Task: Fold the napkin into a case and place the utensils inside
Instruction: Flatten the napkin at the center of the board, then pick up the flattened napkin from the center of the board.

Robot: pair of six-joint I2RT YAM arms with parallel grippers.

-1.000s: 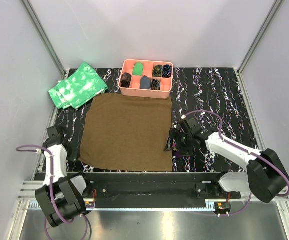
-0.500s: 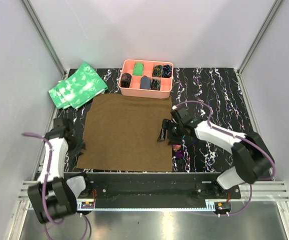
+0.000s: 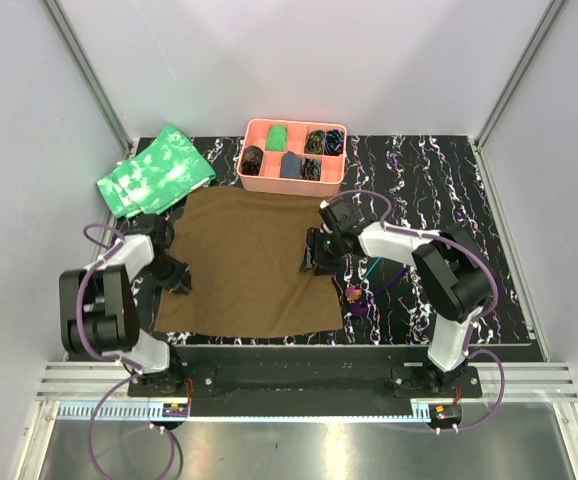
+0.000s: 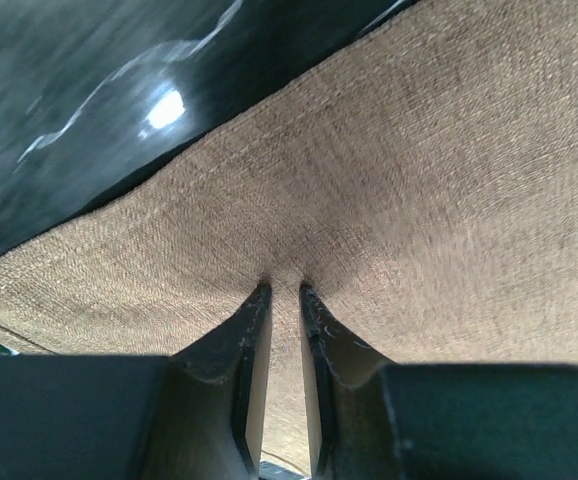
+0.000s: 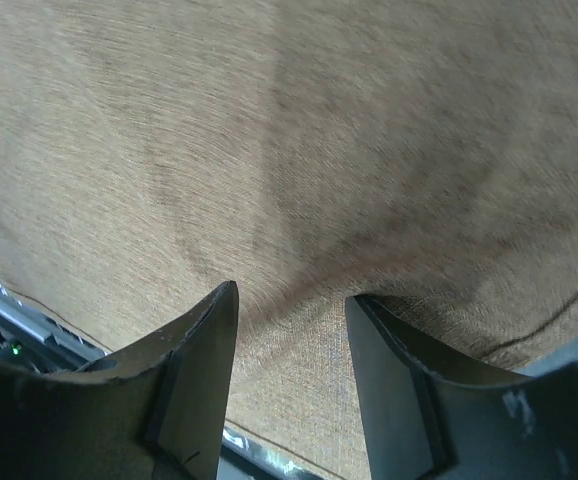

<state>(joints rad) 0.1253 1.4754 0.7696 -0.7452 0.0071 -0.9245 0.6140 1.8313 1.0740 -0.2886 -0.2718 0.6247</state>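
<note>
- Left hand is moving over the left edge of the napkin, roughly halfway along that side. From its wrist cam the fingers are almost together, with the brown cloth lying flat right under the tips.
- Right hand is over on the opposite edge. Its fingers are a fair way apart, tips down on the cloth, with a soft ridge of fabric rising between them but nothing clamped.
- The napkin is spread out unfolded on the black marbled table, sitting between the two hands. Its right edge dents inward where the right hand is.
- The utensils lie on the table just off the napkin's right side, nearer the bases than the right hand and clear of it.
- Pink tray sits just past the napkin's far edge, and the green mottled cloths are by its far left corner.
</note>
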